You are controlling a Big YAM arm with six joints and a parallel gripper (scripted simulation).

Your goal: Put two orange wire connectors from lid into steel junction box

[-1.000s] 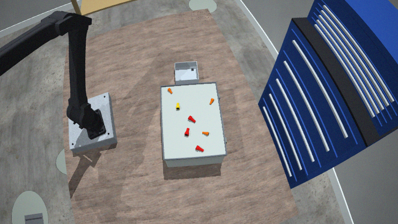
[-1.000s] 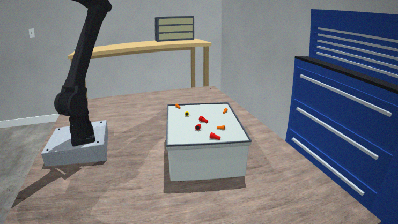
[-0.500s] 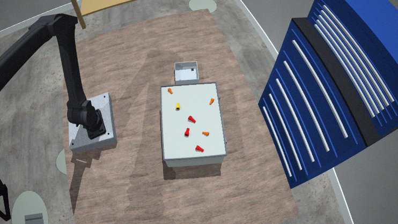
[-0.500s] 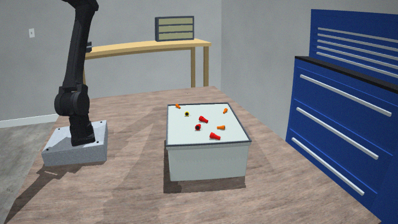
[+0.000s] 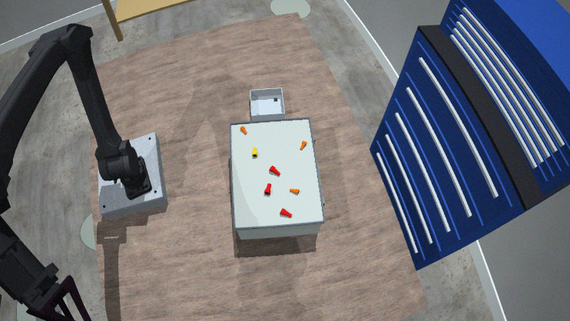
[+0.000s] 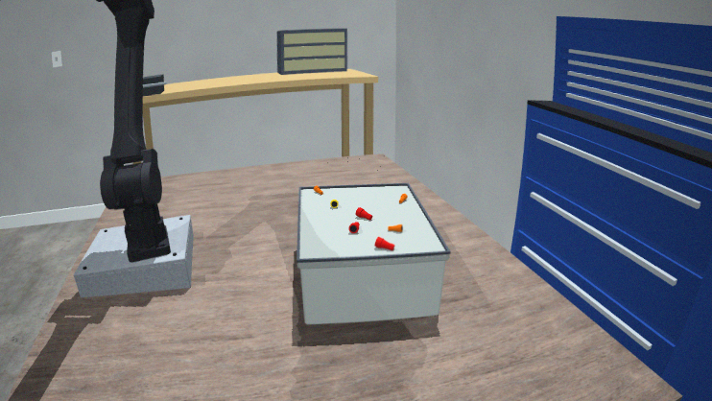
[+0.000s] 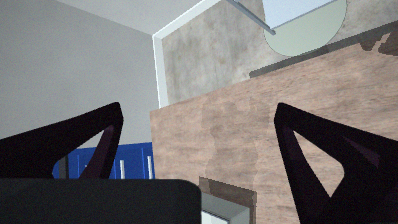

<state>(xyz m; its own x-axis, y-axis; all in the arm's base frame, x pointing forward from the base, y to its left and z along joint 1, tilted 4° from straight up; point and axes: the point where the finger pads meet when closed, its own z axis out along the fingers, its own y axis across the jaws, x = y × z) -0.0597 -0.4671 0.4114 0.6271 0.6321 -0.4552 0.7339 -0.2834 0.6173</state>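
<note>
Now your tool (image 7: 197, 150) hangs released and empty; the orange wire connectors (image 5: 294, 191) look light, hard, prone to roll, so pinch one across its ribbed body.

The gripper (image 7: 197, 150) stands wide open with nothing between its two dark fingers, which frame the lower corners. Between them lies the wooden table (image 7: 230, 135), its edge running diagonally up to the right. Beyond that edge is grey floor (image 7: 210, 50) with a pale disc (image 7: 305, 35). Left of the table, a blue cabinet (image 7: 132, 160) shows low down. A grey box corner (image 7: 222, 207) sits on the table at the bottom.
</note>
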